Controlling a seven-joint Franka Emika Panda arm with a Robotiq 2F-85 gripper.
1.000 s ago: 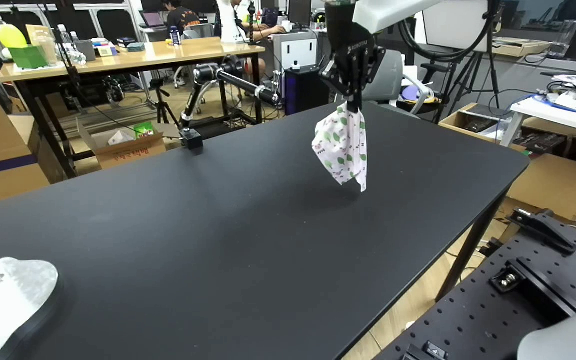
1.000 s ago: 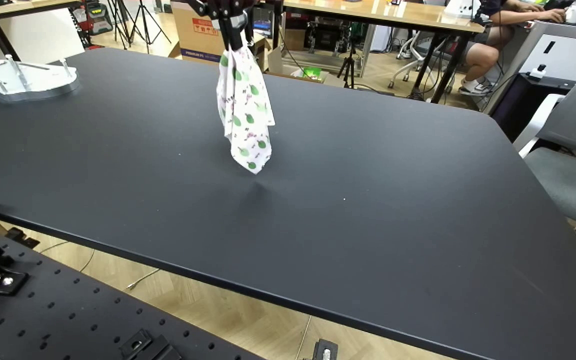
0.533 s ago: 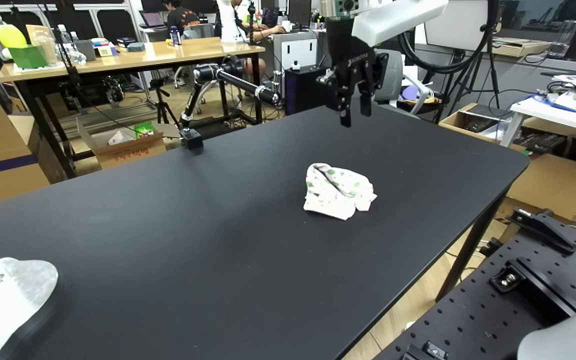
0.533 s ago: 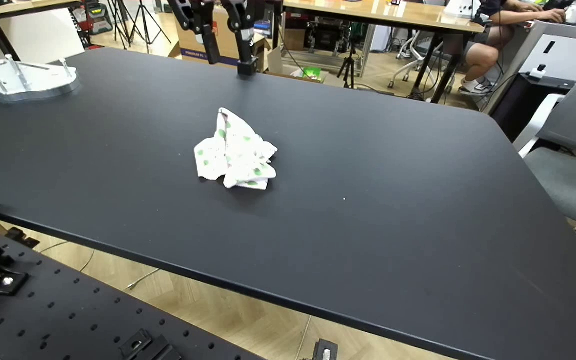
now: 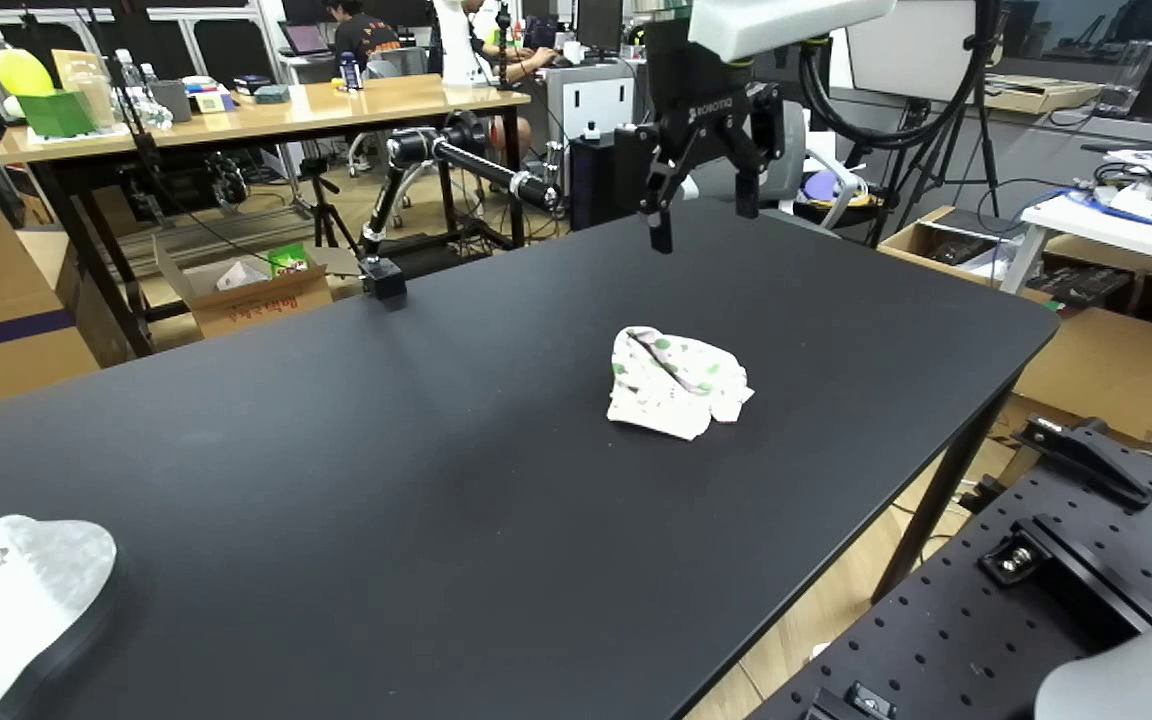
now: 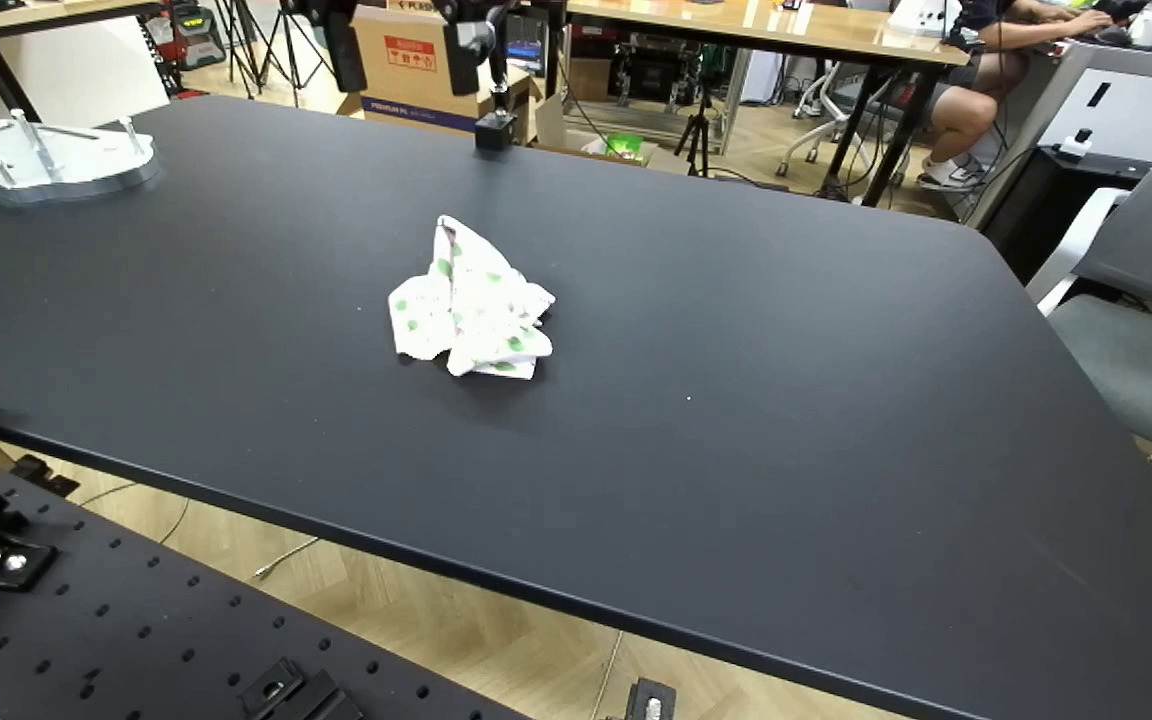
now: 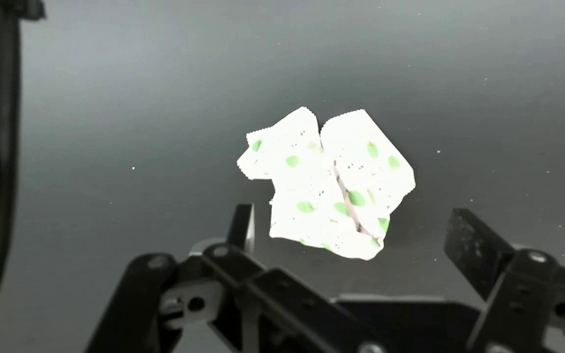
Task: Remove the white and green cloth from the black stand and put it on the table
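Hand [image 5: 704,224] spread wide, nothing held, hanging over the tabletop [image 6: 786,480]. White and green cloth [image 7: 307,186] lies crumpled on it, below and apart from my fingertips [image 7: 476,250], no clear long axis; placing looks done, so I judge only retreat upward remains.

Both exterior views slant down across the same desk [image 5: 416,520]; wrist cam's closer in, aimed down past the fingers [image 7: 476,250].

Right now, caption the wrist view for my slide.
Crumpled white and green cloth lying on the dark table, the open jaws clear of it.
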